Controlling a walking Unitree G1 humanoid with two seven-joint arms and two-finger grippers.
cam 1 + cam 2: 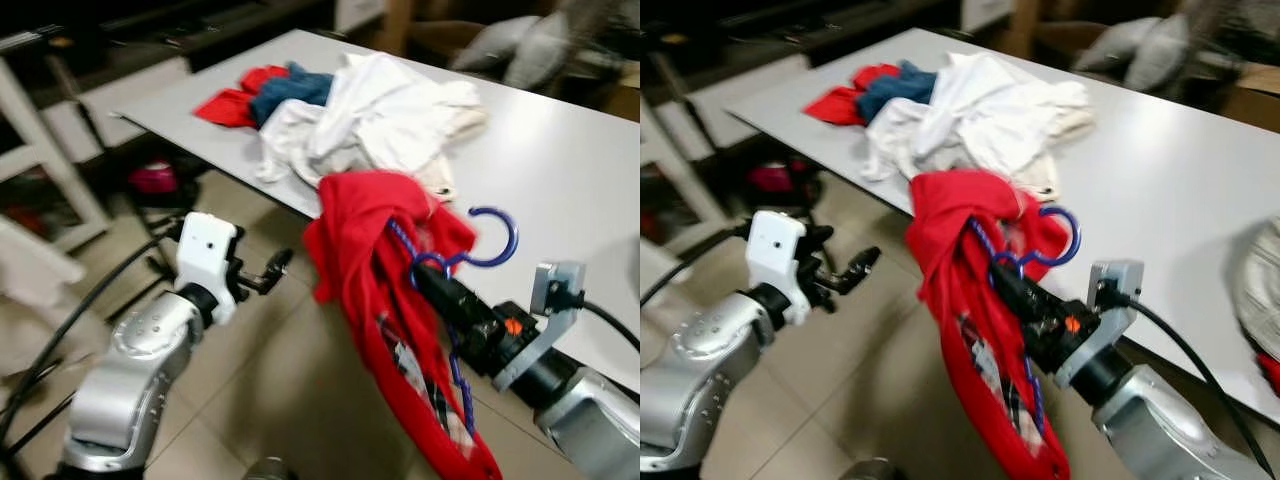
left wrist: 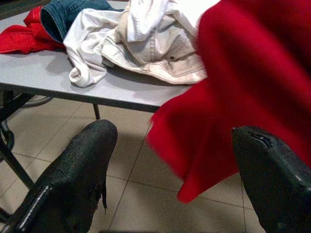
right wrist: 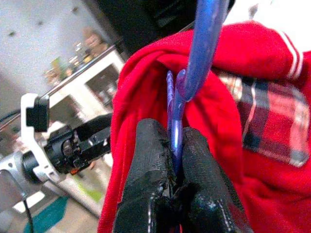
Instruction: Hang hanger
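Note:
A blue plastic hanger [image 1: 492, 240] carries a red garment [image 1: 370, 260] with a plaid lining, hanging beside the white table's edge. My right gripper [image 1: 432, 275] is shut on the hanger's neck just below its hook; the black fingers [image 3: 146, 184] pinch the blue neck [image 3: 176, 141]. My left gripper [image 1: 272, 270] stands open to the left of the garment, over the floor, holding nothing. Its two fingers [image 2: 77, 179] frame the red cloth [image 2: 243, 97] in the left wrist view.
A white table [image 1: 560, 150] holds a heap of white clothes [image 1: 370, 115], a blue garment [image 1: 290, 90] and a red one [image 1: 235, 100]. Tiled floor [image 1: 280, 400] lies below. A white frame [image 1: 40, 150] and dark cables stand at the left.

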